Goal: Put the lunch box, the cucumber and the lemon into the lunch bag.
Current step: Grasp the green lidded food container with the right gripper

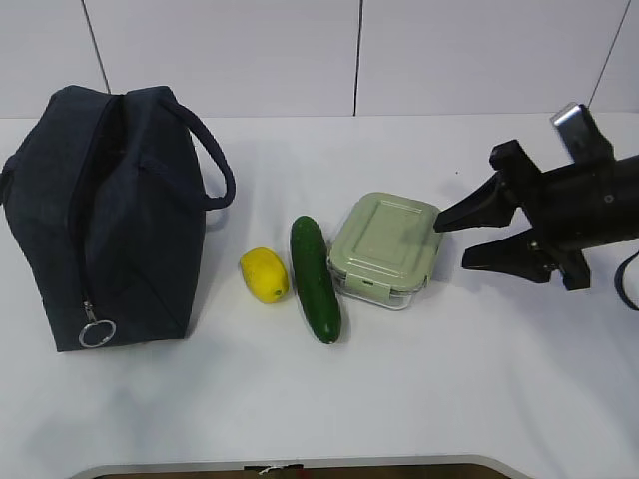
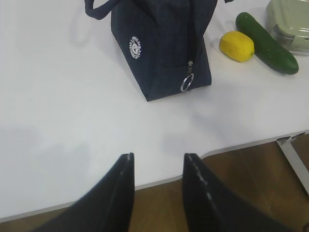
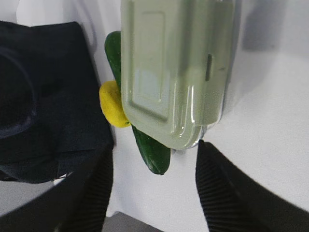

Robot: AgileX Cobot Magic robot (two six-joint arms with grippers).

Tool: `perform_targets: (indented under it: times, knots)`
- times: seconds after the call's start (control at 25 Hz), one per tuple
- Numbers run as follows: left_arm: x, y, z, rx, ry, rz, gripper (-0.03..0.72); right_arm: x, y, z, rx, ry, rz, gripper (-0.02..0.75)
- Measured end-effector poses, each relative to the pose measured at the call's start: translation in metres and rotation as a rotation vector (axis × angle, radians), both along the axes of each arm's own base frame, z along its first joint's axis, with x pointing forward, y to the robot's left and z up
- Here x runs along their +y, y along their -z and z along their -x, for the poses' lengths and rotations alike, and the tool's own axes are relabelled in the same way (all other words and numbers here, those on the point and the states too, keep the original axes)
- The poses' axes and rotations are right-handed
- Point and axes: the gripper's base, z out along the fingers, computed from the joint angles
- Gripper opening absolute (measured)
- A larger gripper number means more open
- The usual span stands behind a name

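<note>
Reaching in from the bench's right side, the right claw (image 1: 451, 242) holds its fingers apart just beside the lunch box (image 1: 385, 248), which sits untouched next to the cucumber (image 1: 316, 278) and lemon (image 1: 265, 274); a sound grasp would straddle the box's lid squarely across its width without nudging the cucumber. The left claw (image 2: 157, 162), fingers also apart and holding nothing, hangs over the near bench (image 1: 479, 389) edge. The lunch bag (image 1: 100, 220) stands unzipped at the left, with bare bench in front of the row.
</note>
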Motion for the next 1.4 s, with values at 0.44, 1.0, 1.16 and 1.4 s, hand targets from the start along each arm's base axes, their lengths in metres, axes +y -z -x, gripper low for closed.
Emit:
perform_targets:
  times: [0.44,1.0,1.16,1.4]
  knots:
    - [0.000,0.000,0.000,0.000,0.000,0.000,0.239,0.003,0.035,-0.018,-0.033,-0.044,-0.046,0.440]
    - [0.000,0.000,0.000,0.000,0.000,0.000,0.239,-0.001,0.038,-0.038,-0.116,-0.046,0.020,0.525]
    - [0.000,0.000,0.000,0.000,0.000,0.000,0.239,-0.001,0.048,-0.041,-0.095,-0.047,0.020,0.526]
    - [0.000,0.000,0.000,0.000,0.000,0.000,0.239,-0.001,0.063,-0.045,-0.058,-0.043,0.017,0.526]
